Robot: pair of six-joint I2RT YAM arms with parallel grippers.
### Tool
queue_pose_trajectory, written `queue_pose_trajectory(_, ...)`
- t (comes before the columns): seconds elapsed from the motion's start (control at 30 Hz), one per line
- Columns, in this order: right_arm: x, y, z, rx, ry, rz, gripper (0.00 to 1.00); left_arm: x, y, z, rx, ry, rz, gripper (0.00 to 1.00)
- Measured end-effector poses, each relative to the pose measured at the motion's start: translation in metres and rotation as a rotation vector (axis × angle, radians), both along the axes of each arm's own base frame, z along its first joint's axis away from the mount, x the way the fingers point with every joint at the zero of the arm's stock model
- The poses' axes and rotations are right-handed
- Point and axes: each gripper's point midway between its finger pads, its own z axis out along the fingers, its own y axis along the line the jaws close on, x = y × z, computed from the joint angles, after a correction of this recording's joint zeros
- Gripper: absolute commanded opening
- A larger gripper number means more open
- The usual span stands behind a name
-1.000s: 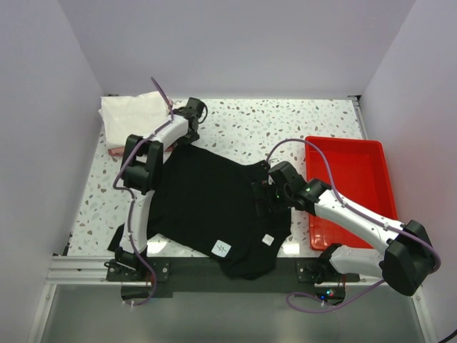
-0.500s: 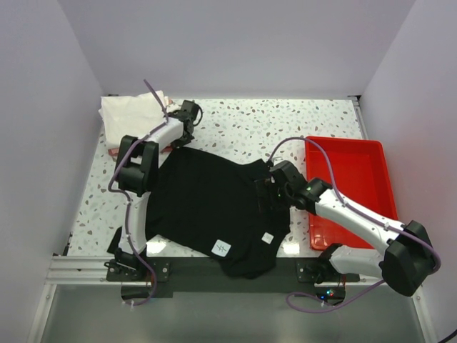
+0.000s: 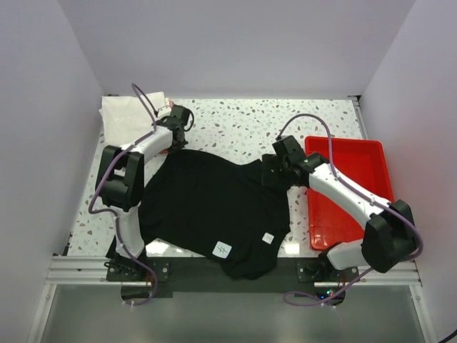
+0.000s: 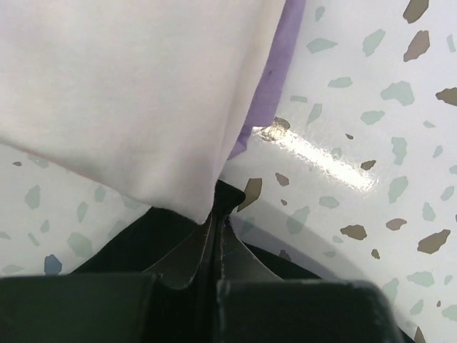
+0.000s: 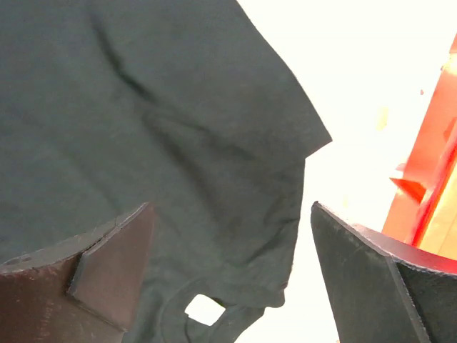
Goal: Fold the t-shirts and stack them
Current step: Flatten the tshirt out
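We see the black t-shirt [image 3: 214, 207] spread on the tabletop [image 3: 243, 118] for folding. The left end effector [image 3: 173, 141] pinches its far corner beside the folded shirts [image 3: 128, 114]; the right end effector [image 3: 270, 174] hovers open over the opposite corner.

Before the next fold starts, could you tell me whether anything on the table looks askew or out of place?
Yes: the black t-shirt lies crooked and rumpled, its near hem spilling over the table's front edge onto the rail. The left hand is shut on its far corner, right beside the folded white shirt.
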Motion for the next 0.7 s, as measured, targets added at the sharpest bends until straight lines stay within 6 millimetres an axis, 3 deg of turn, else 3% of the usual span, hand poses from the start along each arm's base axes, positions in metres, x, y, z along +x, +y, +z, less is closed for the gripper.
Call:
queue_pose_trajectory(0.23,0.010,-0.009,-0.021,-0.039,0.091,-0.026,0.88,-0.010,0.016,-0.006,0.051,0.020,0.018,0.00)
queue_pose_trajectory(0.43,0.021,-0.012,-0.031,-0.043,0.129,-0.052,0.75,-0.011,0.029,-0.016,0.063,0.047,0.033,0.00)
queue_pose_trajectory(0.7,0.033,-0.019,-0.058,-0.069,0.201,-0.102,0.61,-0.010,0.030,-0.017,0.069,0.049,0.025,0.00)
